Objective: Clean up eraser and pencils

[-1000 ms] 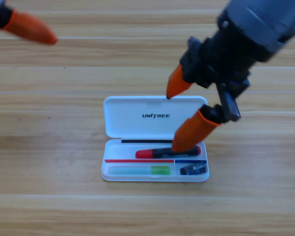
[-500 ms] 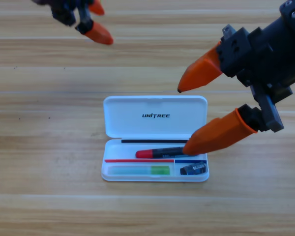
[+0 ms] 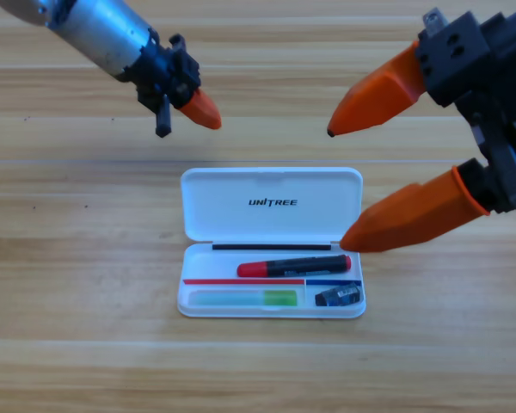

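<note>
With the red-and-black marker (image 3: 293,267), pale green translucent pencil (image 3: 245,298) and small dark eraser (image 3: 338,296) lying in the white plastic case (image 3: 272,206), the light, thin lid probably wants a far-edge nudge from the left gripper (image 3: 189,110) at eleven o'clock, though whether it is spread cannot be told, while the right gripper at three is wide-spread.

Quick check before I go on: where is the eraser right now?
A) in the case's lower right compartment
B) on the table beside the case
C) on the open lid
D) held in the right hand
A: the eraser lies in the case's lower right compartment, below the marker.

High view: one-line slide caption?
Pencils and eraser in open case; right gripper open beside, left gripper above.
</note>
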Motion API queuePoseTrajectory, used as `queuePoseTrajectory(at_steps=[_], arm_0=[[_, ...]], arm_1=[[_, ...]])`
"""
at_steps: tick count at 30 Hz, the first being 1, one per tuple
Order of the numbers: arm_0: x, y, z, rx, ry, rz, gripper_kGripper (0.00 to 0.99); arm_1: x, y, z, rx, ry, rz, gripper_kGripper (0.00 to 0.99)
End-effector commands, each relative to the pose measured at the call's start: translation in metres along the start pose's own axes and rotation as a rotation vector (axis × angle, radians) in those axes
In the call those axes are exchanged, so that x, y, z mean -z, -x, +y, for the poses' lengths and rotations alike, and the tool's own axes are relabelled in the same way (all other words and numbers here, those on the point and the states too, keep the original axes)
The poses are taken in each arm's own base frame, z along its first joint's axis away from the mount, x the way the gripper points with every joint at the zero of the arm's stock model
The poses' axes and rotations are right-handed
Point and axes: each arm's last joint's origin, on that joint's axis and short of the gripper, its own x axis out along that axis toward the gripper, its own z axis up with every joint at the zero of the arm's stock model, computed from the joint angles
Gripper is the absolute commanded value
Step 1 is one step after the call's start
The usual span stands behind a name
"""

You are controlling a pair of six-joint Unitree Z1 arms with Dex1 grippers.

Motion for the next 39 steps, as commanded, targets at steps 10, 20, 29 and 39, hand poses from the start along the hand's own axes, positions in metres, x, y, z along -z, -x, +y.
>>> queuePoseTrajectory(at_steps=[10, 20, 29, 39], arm_0=[[0.016, -0.041, 0.016, 0.313, 0.108, 0.024, 0.0], [0.013, -0.038, 0.011, 0.36, 0.126, 0.043, 0.0], [0.013, -0.039, 0.003, 0.419, 0.127, 0.029, 0.0], [0.012, -0.056, -0.013, 0.492, 0.12, 0.035, 0.0]], arm_1=[[0.01, 0.002, 0.005, -0.028, -0.022, -0.001, 0.959], [0.011, 0.001, 0.006, -0.035, -0.034, 0.0, 0.959], [0.013, -0.006, 0.003, -0.05, -0.04, 0.009, 0.959], [0.013, -0.008, 0.003, -0.055, -0.041, 0.009, 0.959]])
